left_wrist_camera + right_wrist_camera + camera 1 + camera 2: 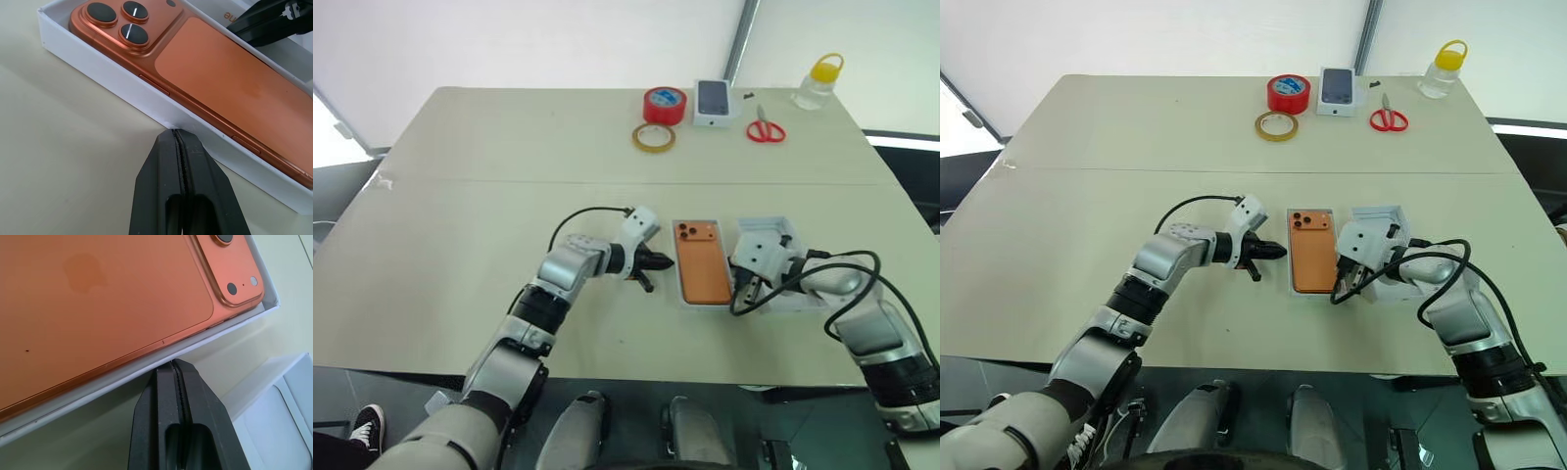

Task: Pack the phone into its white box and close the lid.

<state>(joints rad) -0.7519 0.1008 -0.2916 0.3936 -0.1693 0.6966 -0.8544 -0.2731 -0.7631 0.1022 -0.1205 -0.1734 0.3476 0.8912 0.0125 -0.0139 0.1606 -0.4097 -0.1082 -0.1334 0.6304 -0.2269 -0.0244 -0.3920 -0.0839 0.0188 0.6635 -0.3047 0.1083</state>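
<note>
You are looking at the phone (701,262) lying back-up inside the white box (683,297), its camera cluster at the far end, toward 12 o'clock. Your left gripper (658,261) is sitting at the box's 9 o'clock side with its two black fingers pressed together, gripping nothing. Your right gripper (745,292) is hanging at the box's 3 o'clock side, fingers likewise closed and empty.

The head views are giving you the layout: the lid (781,266) is lying open-side up just right of the box, under your right arm, and at the table's far edge the red tape roll (665,104), clear tape roll (653,137), small printed box (715,101), scissors (765,128) and yellow-capped bottle (819,82) are standing well apart from the work.

The left wrist view is adding what the head views are missing: the closed tips are meeting right at the box's outer wall. The right wrist view is showing the opposite wall, tips just beside it.
</note>
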